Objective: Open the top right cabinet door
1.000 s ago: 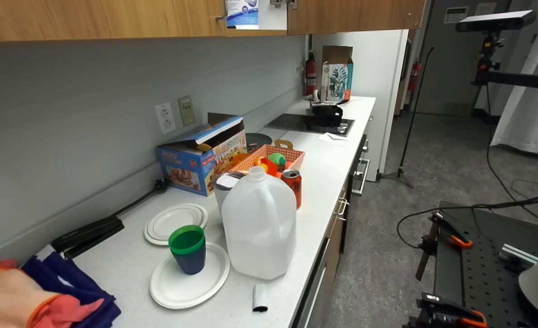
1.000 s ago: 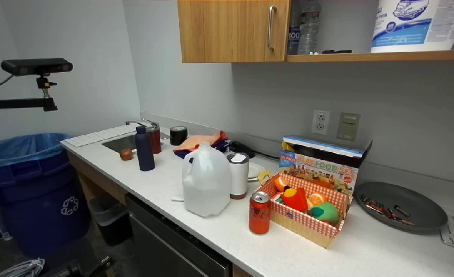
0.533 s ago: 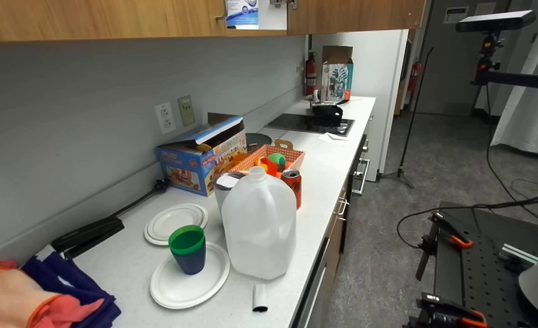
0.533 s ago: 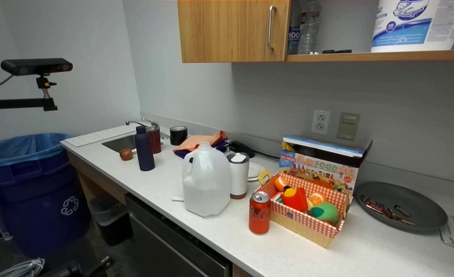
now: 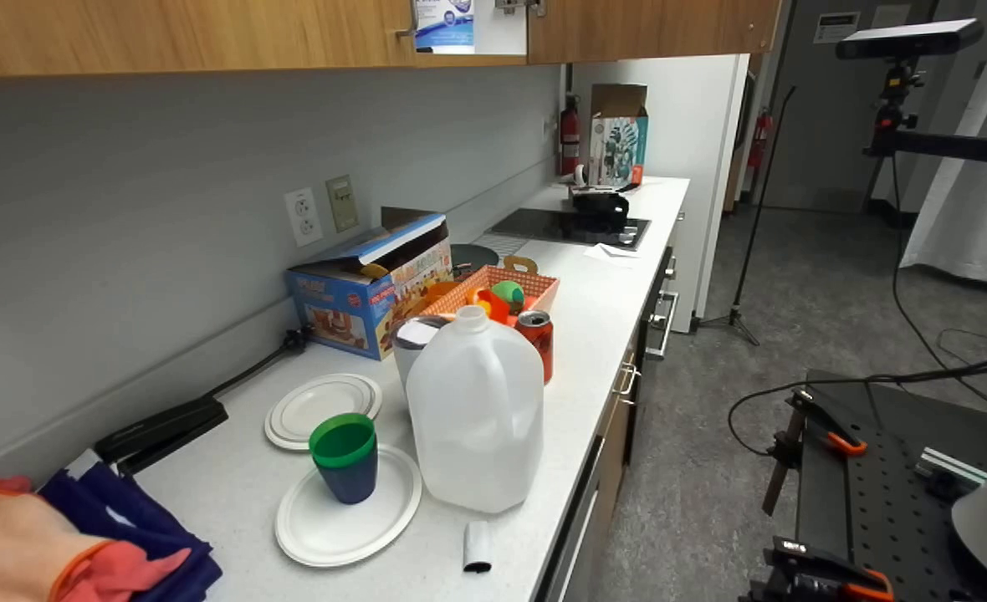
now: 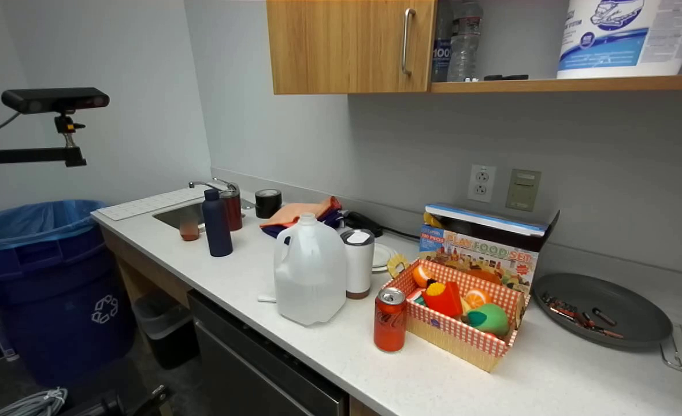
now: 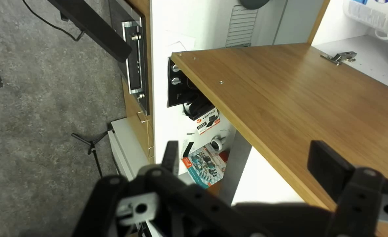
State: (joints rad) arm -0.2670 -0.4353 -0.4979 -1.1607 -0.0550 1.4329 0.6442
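My fingers (image 7: 328, 169) stood wide apart, holding nothing, before the top right cabinet door (image 7: 279, 92), which jutted open from its hinge (image 7: 343, 56). I reckoned the clean finish was to back straight off without nudging the door shut.

Cabinet door (image 5: 651, 30) — top off-frame

Grey walls (image 6: 295, 144), white counter (image 5: 590, 318), mottled floor (image 5: 669, 468)

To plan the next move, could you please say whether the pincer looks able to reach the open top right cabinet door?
Probably yes: the pincer is open, and nothing shows between it and the cabinet door, though depth is unclear.
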